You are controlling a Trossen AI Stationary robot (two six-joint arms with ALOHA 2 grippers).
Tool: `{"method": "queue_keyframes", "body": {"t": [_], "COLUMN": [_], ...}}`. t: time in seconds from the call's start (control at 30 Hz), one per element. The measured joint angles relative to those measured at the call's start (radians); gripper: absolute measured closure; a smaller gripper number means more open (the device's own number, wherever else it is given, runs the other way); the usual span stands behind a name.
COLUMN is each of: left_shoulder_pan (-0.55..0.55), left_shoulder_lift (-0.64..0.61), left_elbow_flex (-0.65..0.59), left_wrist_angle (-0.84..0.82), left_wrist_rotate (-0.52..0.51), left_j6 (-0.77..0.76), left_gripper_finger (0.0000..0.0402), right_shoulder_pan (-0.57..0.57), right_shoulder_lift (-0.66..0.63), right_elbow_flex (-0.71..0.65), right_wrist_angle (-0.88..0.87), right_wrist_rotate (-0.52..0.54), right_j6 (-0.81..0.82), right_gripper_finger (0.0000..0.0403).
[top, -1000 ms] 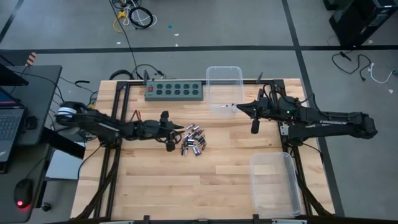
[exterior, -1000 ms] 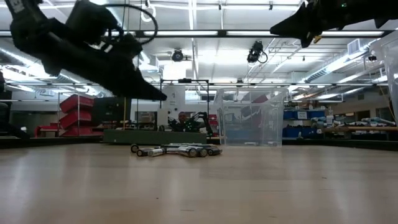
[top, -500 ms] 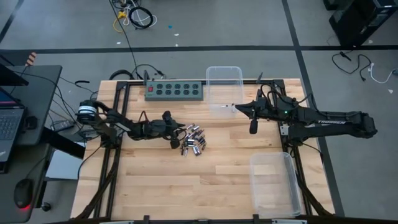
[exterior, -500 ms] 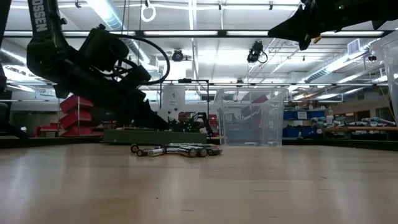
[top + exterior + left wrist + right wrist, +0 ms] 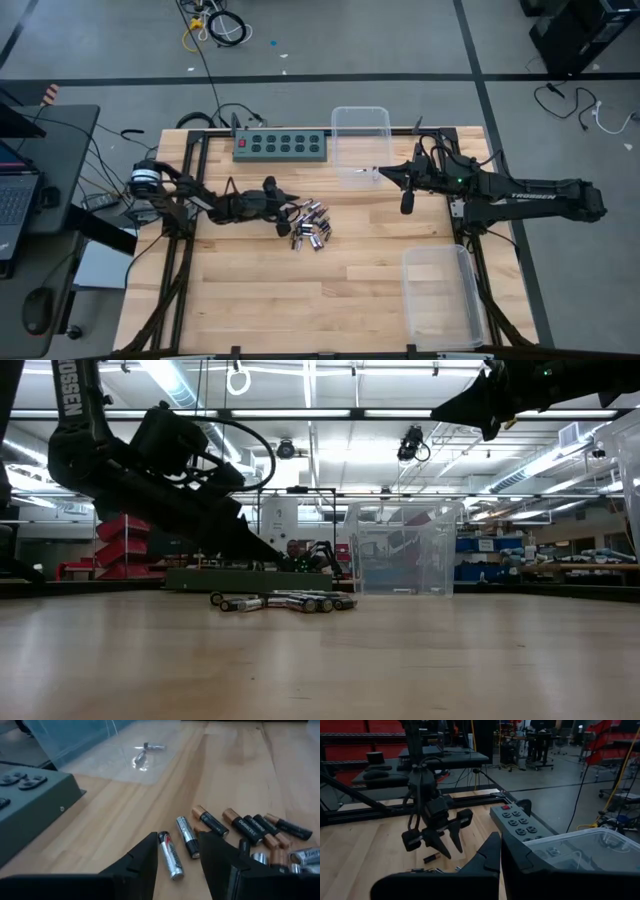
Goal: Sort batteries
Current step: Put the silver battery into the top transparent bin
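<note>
The batteries (image 5: 311, 225) are seen lying in a loose cluster on the wooden tabletop (image 5: 300, 300), a little toward the far edge from the middle and in front of the green power strip (image 5: 280, 147). In the left wrist view the cluster is made up of silvery cells and copper-and-black cells (image 5: 210, 820), all on their sides.

The left claw (image 5: 287, 212) is held low at the left side of the cluster, its fingers parted. In the left wrist view one silvery battery (image 5: 170, 855) is seen lying on the wood in the gap between the two fingers (image 5: 137, 862); no contact with it can be made out, and nothing is gripped.

The right claw (image 5: 381, 174) is held raised above the tabletop, at the near end of the clear bin (image 5: 360, 122) that stands by the far edge just right of the power strip. Its fingers are pressed together with nothing between them. Something small and silvery is visible through the wall of this bin.

A second clear bin (image 5: 442, 296) is placed near the tabletop's near right corner.
</note>
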Motion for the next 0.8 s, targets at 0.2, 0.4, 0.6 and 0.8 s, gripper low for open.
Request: {"method": "queue_keyframes", "body": {"t": [0.2, 0.4, 0.6, 0.8], "left_shoulder_pan": [-0.002, 0.000, 0.000, 0.000], "left_shoulder_lift": [0.100, 0.142, 0.171, 0.205], "left_elbow_flex": [0.047, 0.056, 0.057, 0.057], "left_wrist_angle": [0.007, 0.013, 0.011, 0.027], "left_wrist_rotate": [-0.015, -0.058, -0.058, -0.054], "left_j6": [-0.024, -0.019, -0.020, -0.020], "left_gripper_finger": [0.0259, 0.0259, 0.0259, 0.0259], "right_shoulder_pan": [0.000, -0.003, -0.017, -0.024], "right_shoulder_lift": [0.000, 0.000, 0.000, 0.000], "right_elbow_flex": [0.000, 0.000, 0.000, 0.000], "right_wrist_angle": [0.002, 0.006, 0.007, 0.007], "right_wrist_rotate": [0.001, 0.002, 0.002, 0.002], "right_j6": [0.003, 0.000, 0.000, 0.000], "right_gripper_finger": [0.0400, 0.0400, 0.0400, 0.0400]}}
